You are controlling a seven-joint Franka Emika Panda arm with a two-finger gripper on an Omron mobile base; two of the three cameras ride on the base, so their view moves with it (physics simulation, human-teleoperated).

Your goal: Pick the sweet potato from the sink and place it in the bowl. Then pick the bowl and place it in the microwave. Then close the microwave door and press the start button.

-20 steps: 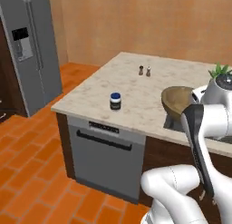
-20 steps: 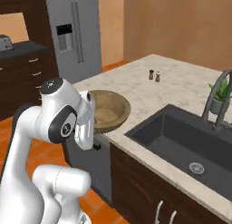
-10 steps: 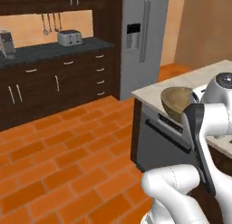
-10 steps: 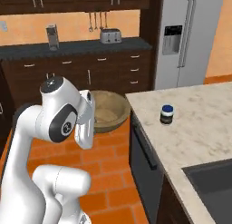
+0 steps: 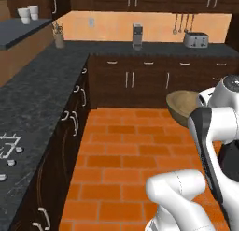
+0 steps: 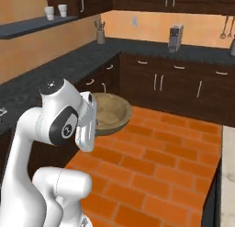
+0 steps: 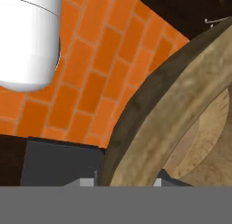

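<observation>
- The brick floor [image 5: 135,150] is bare orange tile, running between dark cabinets [image 5: 140,83] on the far wall and along the left.
- A dark speckled bench [image 5: 32,99] runs along the left side and turns the corner along the far wall; a cooktop [image 5: 7,153] sits in its near end.
- The white arm [image 6: 59,125] is folded up close to its own body, well out over the floor.
- The bowl [image 6: 108,112] is carried up in the air beside the arm's wrist, roughly level, above the bricks and apart from either bench.
- In the hand view the fingers [image 7: 122,181] sit either side of the bowl's dark rim, clamped on it.
- I can't see into the bowl well enough to tell what is in it.
- On the far bench stand a toaster [image 5: 195,39], a coffee machine [image 5: 137,36] and a utensil pot [image 5: 59,38].
- Two white cups [image 5: 28,13] stand on a shelf at upper left.
- No lettering can be read anywhere.
</observation>
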